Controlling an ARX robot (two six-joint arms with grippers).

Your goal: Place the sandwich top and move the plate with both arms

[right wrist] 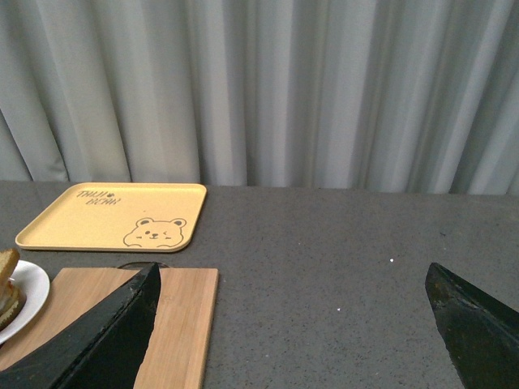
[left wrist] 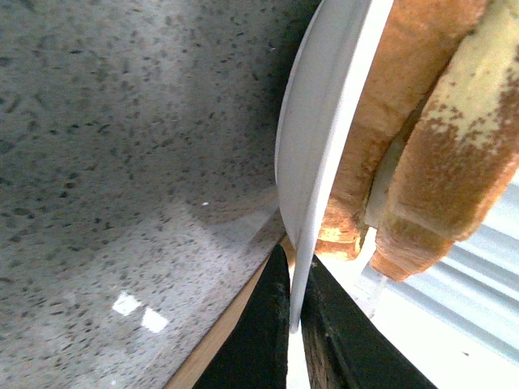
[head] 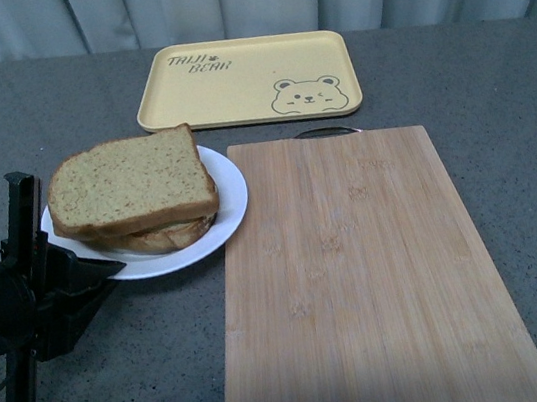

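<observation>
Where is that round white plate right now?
In the front view, the round white plate is at the left, beside the wooden cutting board, its rim pinched by the black left gripper.

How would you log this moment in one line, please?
left hand: shut on plate rim | sandwich top: placed | right hand: open, empty

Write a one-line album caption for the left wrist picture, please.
Left jaws shut on the rim of the white plate, sandwich top already on, speckled grey table beside.
</observation>
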